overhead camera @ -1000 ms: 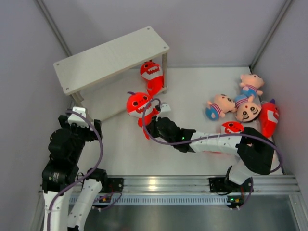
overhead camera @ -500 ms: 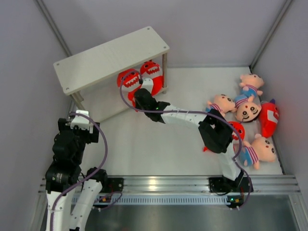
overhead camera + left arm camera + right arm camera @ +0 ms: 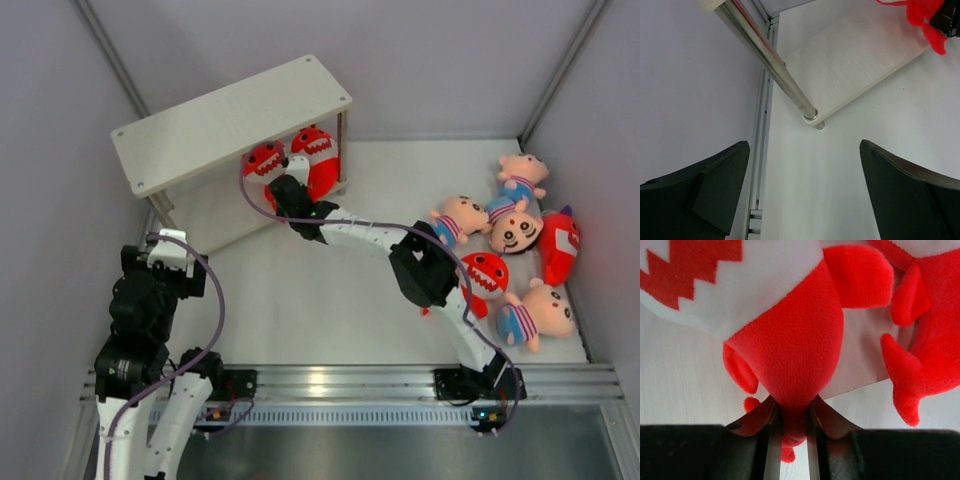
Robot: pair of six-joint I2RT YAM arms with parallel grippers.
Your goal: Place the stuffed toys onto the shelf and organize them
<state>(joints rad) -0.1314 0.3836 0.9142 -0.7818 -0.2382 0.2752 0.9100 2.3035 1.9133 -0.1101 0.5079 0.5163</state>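
My right gripper [image 3: 285, 183] is shut on the tail of a red shark [image 3: 263, 163] and holds it over the lower board of the white shelf [image 3: 230, 118], beside a second red shark [image 3: 316, 152] standing there. In the right wrist view the held shark [image 3: 790, 345] fills the frame, its tail pinched between my fingers [image 3: 756, 417]; the second shark [image 3: 930, 315] is at the right. A third shark [image 3: 488, 275] and a fourth [image 3: 560, 245] lie at the right with four boy dolls [image 3: 458, 220] [image 3: 520, 225] [image 3: 535, 315]. My left gripper [image 3: 165, 250] is open and empty.
The left wrist view shows a metal shelf leg [image 3: 770, 62] and the lower board's corner [image 3: 850, 70] ahead of my open left fingers [image 3: 715, 180]. Grey walls enclose the white table. An aluminium rail [image 3: 340, 385] runs along the near edge.
My right arm has carried the red shark from the floor in front of the shelf up and back onto the lower board, beside the other shark. The left arm has barely moved.
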